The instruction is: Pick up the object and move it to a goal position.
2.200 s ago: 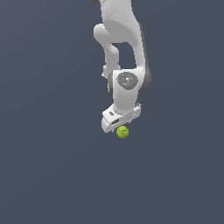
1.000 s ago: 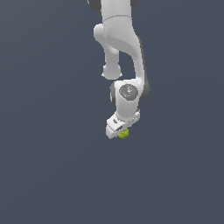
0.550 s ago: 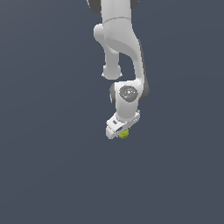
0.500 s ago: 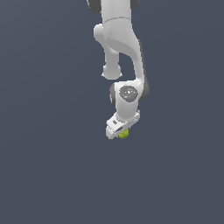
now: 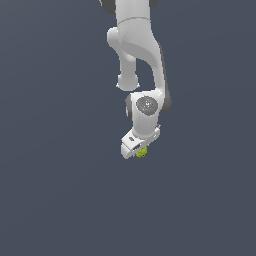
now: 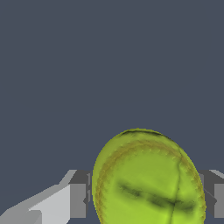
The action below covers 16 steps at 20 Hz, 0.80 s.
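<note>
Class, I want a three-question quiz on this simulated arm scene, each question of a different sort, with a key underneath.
1. True or false: the yellow-green ball sits between the fingers of the end effector.
2. In the exterior view, where does the ball show? A) below the white wrist, B) far off at the exterior view's left.
3. Fill in: the seam marks on the ball are ____ than its skin.

Key: 1 true; 2 A; 3 darker.
</note>
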Each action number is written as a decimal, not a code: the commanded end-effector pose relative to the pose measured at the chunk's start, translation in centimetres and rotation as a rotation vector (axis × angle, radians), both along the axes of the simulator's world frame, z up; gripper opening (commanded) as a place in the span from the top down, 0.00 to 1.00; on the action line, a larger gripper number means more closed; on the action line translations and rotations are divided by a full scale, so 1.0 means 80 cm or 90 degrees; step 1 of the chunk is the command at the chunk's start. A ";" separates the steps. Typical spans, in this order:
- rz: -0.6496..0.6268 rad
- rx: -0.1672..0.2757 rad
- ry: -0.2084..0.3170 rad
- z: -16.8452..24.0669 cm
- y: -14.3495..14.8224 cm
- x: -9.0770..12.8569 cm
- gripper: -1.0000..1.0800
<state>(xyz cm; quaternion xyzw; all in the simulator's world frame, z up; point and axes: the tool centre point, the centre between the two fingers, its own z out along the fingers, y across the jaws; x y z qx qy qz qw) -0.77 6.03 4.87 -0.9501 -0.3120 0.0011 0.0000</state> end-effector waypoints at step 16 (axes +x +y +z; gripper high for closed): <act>0.001 0.001 -0.002 0.177 0.010 0.027 1.00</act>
